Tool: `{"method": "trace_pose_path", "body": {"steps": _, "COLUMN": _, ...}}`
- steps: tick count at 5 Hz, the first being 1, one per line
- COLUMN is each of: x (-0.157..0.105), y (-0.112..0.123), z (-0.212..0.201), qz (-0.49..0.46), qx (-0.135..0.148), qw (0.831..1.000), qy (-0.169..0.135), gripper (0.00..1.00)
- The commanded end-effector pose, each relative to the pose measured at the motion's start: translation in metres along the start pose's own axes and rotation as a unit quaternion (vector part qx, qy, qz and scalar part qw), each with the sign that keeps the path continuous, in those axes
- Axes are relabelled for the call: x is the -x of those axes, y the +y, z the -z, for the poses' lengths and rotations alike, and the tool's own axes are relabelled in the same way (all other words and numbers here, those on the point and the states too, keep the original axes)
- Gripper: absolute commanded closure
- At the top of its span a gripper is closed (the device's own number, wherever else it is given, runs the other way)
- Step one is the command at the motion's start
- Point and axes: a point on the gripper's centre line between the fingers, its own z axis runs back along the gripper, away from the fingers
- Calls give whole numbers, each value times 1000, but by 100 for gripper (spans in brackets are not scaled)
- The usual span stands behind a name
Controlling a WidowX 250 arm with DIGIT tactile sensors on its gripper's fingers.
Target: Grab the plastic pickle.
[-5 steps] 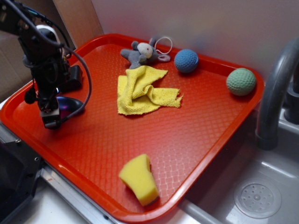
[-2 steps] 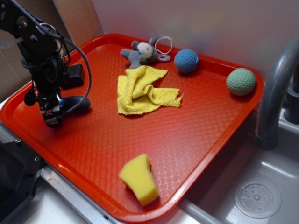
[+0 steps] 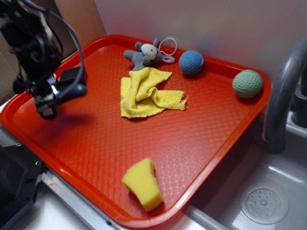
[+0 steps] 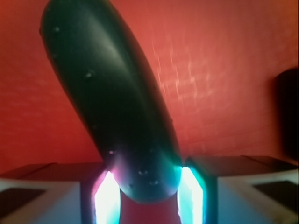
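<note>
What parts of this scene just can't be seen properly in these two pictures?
- Exterior view: the arm and end effector are motion-blurred; the fingers can't be told apart.
- Exterior view: the plastic pickle shows only as a dark smear; the end effector hides its held end.
- Wrist view: the plastic pickle hides the part of the tray directly behind it.
- Wrist view: a dark object is cut off by the right edge; unidentifiable.
- Exterior view: the faucet is cut off.

No readable text, labels, brands or numbers appear anywhere

The cloth [image 3: 146,93] lies mid-tray [image 3: 201,143], sponge [image 3: 142,184] in front, plush toy [image 3: 146,54] behind.
</note>
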Motion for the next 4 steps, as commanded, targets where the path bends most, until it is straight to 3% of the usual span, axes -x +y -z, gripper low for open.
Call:
{"method": "trace_pose_path", "body": {"steps": 1, "x": -18, "y": -28, "z": -106, "qz": -85, "qx": -42, "qw": 989, "qy": -115, "gripper": 100}}
{"method": "trace_pose_path", "body": {"steps": 2, "x": -40, "y": -50, "z": -153, "qz": -155, "qx": -41, "qw": 976, "qy": -145, "gripper": 100}}
{"method": "trace_pose_path", "body": {"steps": 3, "x": -50, "y": -61, "z": -170, "qz": -203, "qx": -21, "qw": 970, "qy": -135, "gripper": 100}}
{"method": "trace_pose_path", "body": {"steps": 4, "x": -47, "y": -62, "z": -166, "qz": -220, "qx": -40, "qw": 968, "qy": -114, "gripper": 100}}
